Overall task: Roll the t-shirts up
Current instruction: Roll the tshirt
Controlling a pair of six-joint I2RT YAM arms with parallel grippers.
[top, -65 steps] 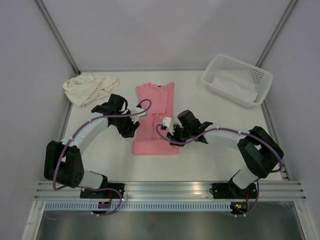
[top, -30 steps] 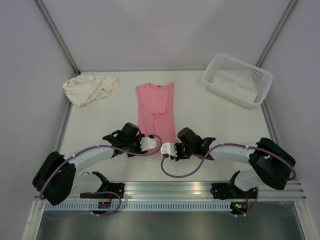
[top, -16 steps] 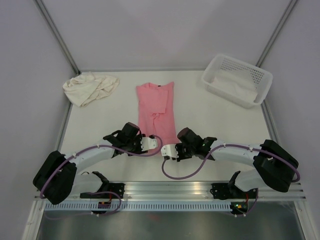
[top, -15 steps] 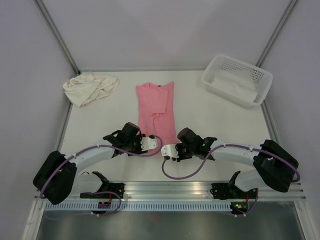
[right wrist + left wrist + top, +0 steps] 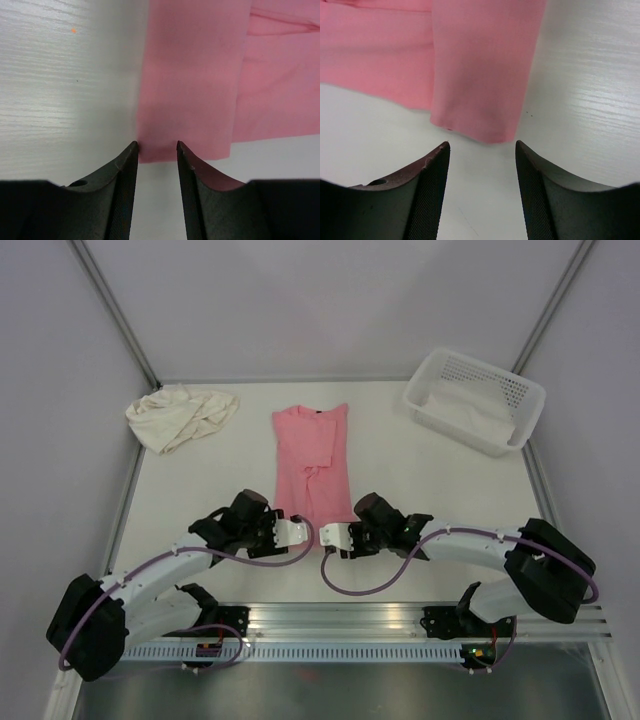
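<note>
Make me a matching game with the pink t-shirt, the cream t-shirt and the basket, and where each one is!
Things:
1. pink t-shirt
2. cream t-shirt
3. white basket

Places:
A. crumpled in a heap at the far left
B. standing at the far right
C. lying flat, folded narrow, in the middle

Pairs: 1-C, 2-A, 3-B

Bright, even, diffuse light is given from overhead, and shadows are kept soft and faint. In the wrist views a streaky sheen is seen on the bench [image 5: 600,90], and the fingers [image 5: 422,200] are shown dark against it.
</note>
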